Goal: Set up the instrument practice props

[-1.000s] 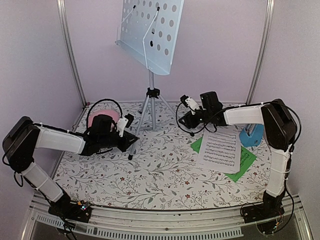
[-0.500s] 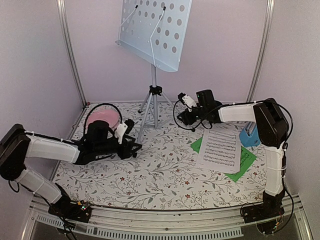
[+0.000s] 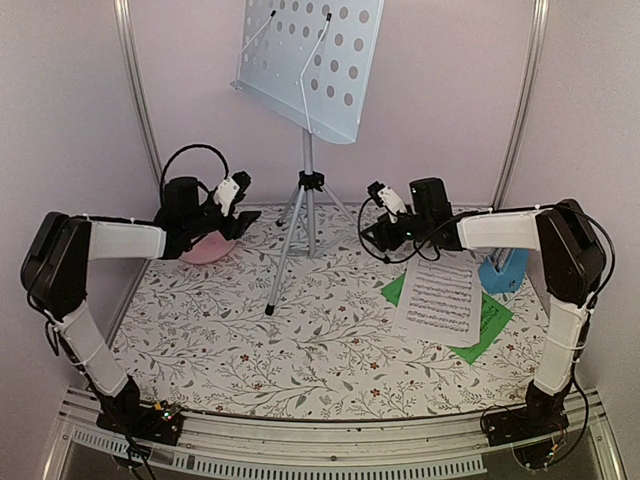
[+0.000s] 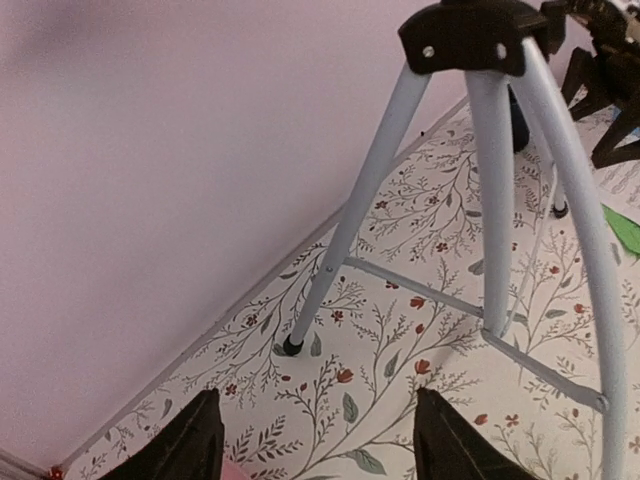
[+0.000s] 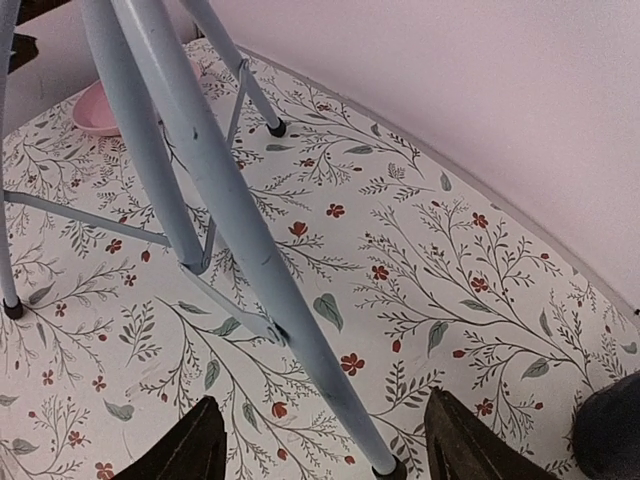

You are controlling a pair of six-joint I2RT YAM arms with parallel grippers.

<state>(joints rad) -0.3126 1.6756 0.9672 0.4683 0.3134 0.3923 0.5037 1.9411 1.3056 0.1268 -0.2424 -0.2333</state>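
At the left claw (image 4: pixel 320 452): released, dark fingers (image 4: pixel 190 445) spread wide, nothing between them but flowered cloth (image 4: pixel 400 330). Raised above the far left of the table, just over a pink plate (image 3: pixel 205 250), whose rim peeks in at the bottom edge of the wrist view. Pointing right toward the tripod (image 3: pixel 305 215), near it but apart from it. Ahead of the fingers, one pale leg (image 4: pixel 350 220) slanting down to its black foot close to the pink wall (image 4: pixel 150 150).

At the right claw (image 3: pixel 373 222): likewise released, fingertips (image 5: pixel 465 440) well apart, grasping nothing. Low over the cloth on the right side of the tripod, facing left. In its wrist view, one tripod leg (image 5: pixel 240 230) running down to a foot that shows between the two fingertips and touches neither; cannot tell whether inside the gap or just beyond it.

Between the two claws, at the far middle of the table: the music stand (image 3: pixel 310 65), upright on its three spread legs, with its pale perforated tray tilted high above both arms.

Farther right, near the right arm: a white sheet of music (image 3: pixel 437 295) lying flat on top of green sheets (image 3: pixel 483 322). Just beyond, by the right wall: a small blue metronome (image 3: pixel 503 270), partly hidden behind the arm.
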